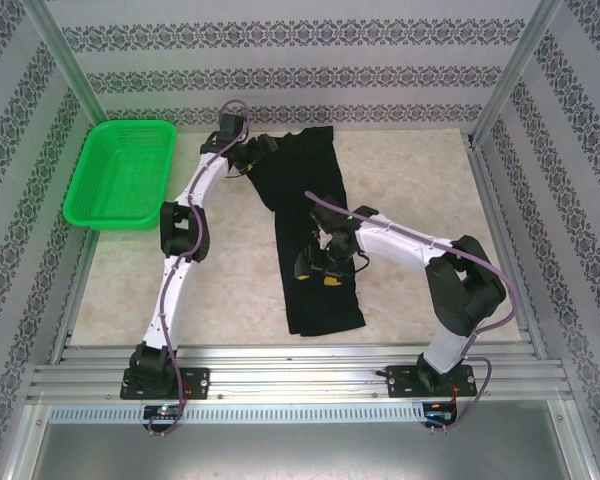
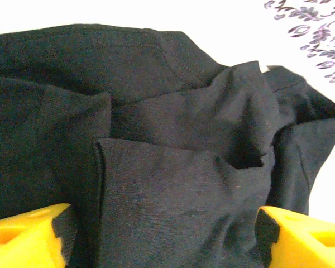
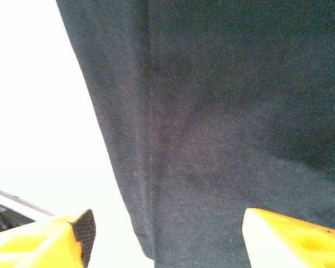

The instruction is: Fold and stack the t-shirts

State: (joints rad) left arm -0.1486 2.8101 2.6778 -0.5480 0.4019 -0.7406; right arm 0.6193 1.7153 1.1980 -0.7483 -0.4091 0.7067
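Black fabric of the t-shirt [image 1: 292, 215] is spread on the tabletop [image 1: 420, 170] as a long narrow strip, so a lengthwise fold is judged done. One end is bunched up, and the cross folds and stacking are judged not yet done. The left gripper [image 2: 162, 223] is stretched far out with its jaws wide apart and nothing gripped; rumpled cloth lies between and just beyond them. The right gripper [image 3: 167, 229] is angled down over the strip's middle, less widely open and empty, with the shirt's edge directly beneath. A green basket [image 1: 120, 223] sits to the left of the left gripper.
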